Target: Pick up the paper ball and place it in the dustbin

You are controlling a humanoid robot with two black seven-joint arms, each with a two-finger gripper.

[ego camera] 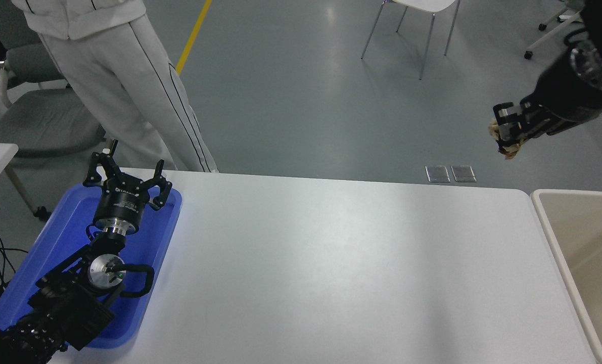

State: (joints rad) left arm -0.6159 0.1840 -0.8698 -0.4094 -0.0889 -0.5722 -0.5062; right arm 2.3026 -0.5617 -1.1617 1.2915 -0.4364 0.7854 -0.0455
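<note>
1. Lower left of the frame, nearest us: the left gripper (129, 177) sits parked over the blue tray (164, 237), fingers spread wide and holding nothing.
2. Across the middle, the white table (331, 263) runs from the tray to the right side of the frame.
3. Lower right edge: the dustbin (546, 212), cream-beige with a thick rim, stands just beside the table's right end, mouth open upward. Only part of it is in view.
4. Upper right, higher and farther back: the right gripper (505, 134) hangs in the air with its fingers closed around the paper ball (508, 149). Tan crumpled edges poke out on the left and underneath.
5. Handling call: that wad looks feather-light and soft, so it will squash, not resist. Its wrinkled surface should give the fingers plenty of bite; slipping seems unlikely, and nothing here is fragile.
6. Best hold, I'd say, is across the fat middle of the wad, as it seems to be now.
7. Top left, far side: a person in pale clothing stands beyond the table.
</note>
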